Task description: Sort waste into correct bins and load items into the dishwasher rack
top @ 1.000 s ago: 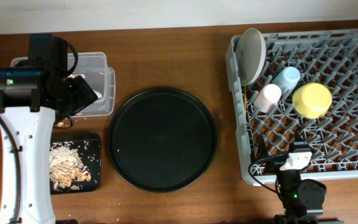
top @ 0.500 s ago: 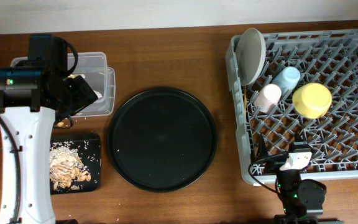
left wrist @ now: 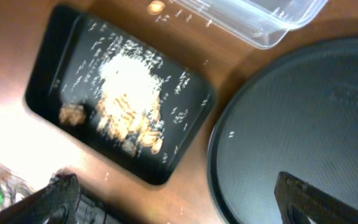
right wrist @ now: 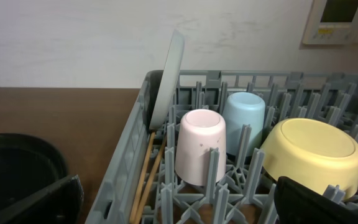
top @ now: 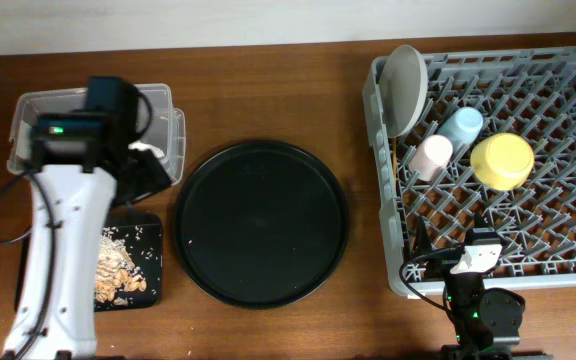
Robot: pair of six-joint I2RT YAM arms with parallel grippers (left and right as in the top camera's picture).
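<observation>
A round black tray (top: 261, 222) is sitting mid-frame in the overhead view on a brown wooden table (top: 268, 100). A white wall (top: 268, 20) is running along the top edge. A beige wall panel (right wrist: 344, 18) is showing at the upper right of the right wrist view.

Item one: we list a bench (top: 268, 100) of brown wood, its grain running lengthwise and its finish lightly glossy. In the overhead view it spans from the left edge to the right edge and down to the near edge.

Item two: we record a wall (top: 218, 20) behind the far edge, plain white, seen from overhead as a pale strip. In the right wrist view it rises matt and off-white, with faint scuffs.

Item three: we note a beige wall panel (right wrist: 344, 18) with a small greyish screen, mounted high above the far edge toward the right corner and cut off by the frame.

Item four, light: we enter one bright glare (left wrist: 2, 134) on the wood in the near left part of the bench.
</observation>
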